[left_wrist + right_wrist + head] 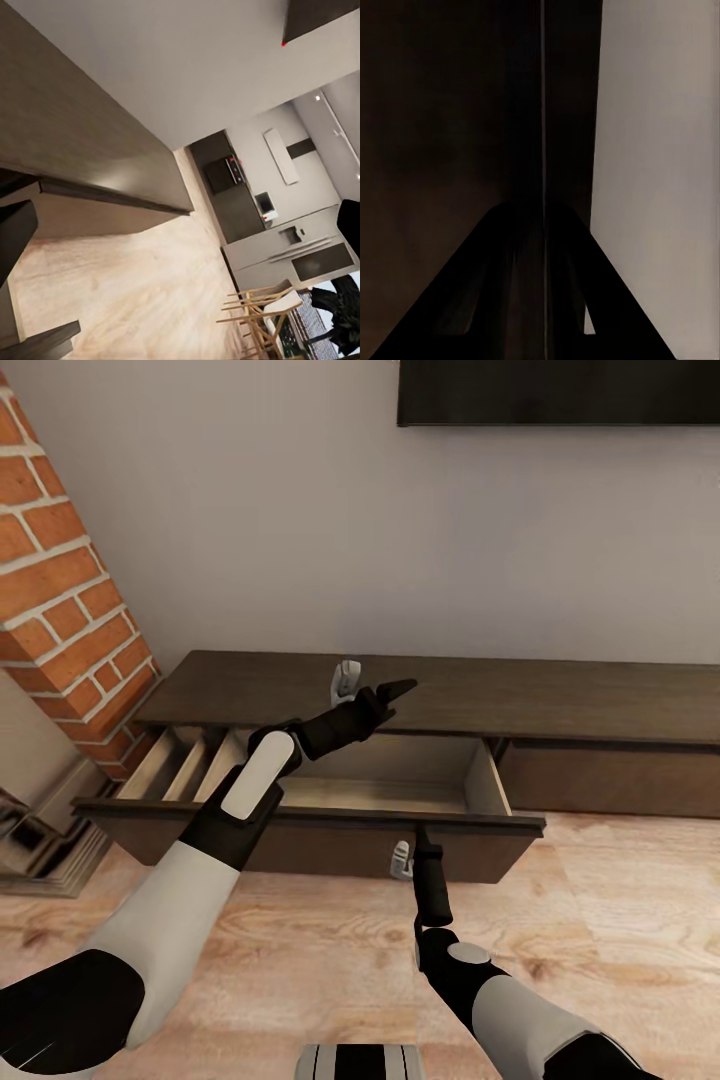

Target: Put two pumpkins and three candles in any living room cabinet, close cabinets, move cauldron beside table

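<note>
- Nearest, the right gripper (424,843) points up at the front panel of the pulled-out drawer (330,842); its fingers (540,300) sit closed on the top edge of that panel
- left gripper (392,694) hangs above the open drawer, near the cabinet (560,695) top; how far its jaws are parted I cannot tell
- drawer interior pale beige; dividers at its left end
- brick column (70,600) left of the cabinet

**Drawer Open on the Low Cabinet**

The long, low dark brown wood-grain cabinet (560,695) stands against a pale grey wall (300,510), its wide pale-beige-lined drawer (400,785) pulled out. The left gripper (385,695) hovers above it; the right gripper (425,850) meets the drawer front. A red brick column (60,600) rises beside it.
</note>
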